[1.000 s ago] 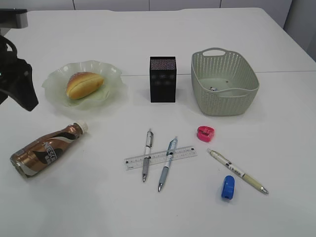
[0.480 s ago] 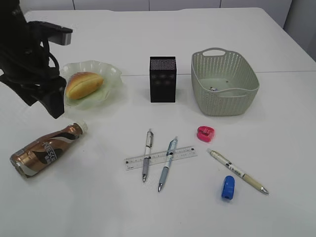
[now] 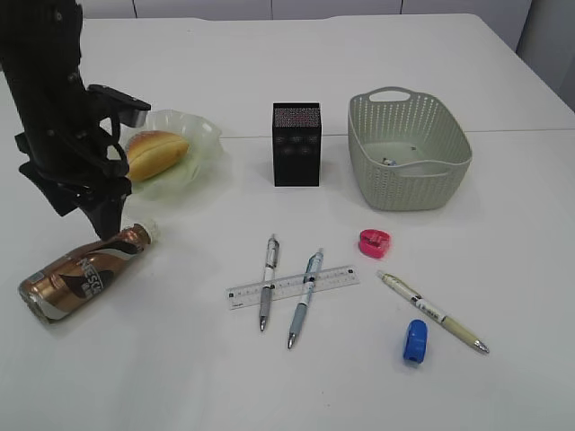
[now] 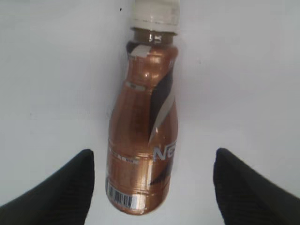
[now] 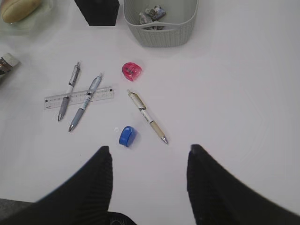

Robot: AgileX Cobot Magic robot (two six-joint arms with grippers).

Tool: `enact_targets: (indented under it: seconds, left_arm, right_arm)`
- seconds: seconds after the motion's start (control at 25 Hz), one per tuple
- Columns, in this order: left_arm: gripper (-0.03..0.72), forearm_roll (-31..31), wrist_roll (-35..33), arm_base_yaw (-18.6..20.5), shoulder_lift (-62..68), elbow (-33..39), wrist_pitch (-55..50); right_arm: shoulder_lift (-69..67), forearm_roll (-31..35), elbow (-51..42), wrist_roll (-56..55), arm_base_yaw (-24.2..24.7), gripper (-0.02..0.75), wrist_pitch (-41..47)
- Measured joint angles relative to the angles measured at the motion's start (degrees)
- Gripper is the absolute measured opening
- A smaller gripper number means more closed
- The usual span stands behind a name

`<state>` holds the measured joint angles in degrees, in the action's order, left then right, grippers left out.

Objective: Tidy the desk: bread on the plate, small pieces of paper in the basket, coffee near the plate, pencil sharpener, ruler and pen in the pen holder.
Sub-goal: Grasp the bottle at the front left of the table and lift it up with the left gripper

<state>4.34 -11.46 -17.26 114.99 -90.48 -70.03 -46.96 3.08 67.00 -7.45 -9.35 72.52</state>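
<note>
Hovering left hand spread wide over lying coffee, right hand open, empty

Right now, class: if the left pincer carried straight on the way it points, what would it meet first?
The left pincer points down at the coffee, which lies on its side on the desk between the open fingers. It would probably meet the bottle's body first, though depth is unclear.

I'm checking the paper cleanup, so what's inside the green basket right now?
The basket holds crumpled paper scraps against its far wall. Its near wall hides part of the floor, so more could lie there.
</note>
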Motion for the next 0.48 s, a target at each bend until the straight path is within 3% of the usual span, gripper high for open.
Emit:
enact_targets:
  seconds: [0.48]
  left_arm:
    - [0.571,1.86,0.00,0.00,7.63,-3.38,0.26]
  right_arm:
    - [0.00,-0.74,0.00,0.22,0.00,0.414,0.00]
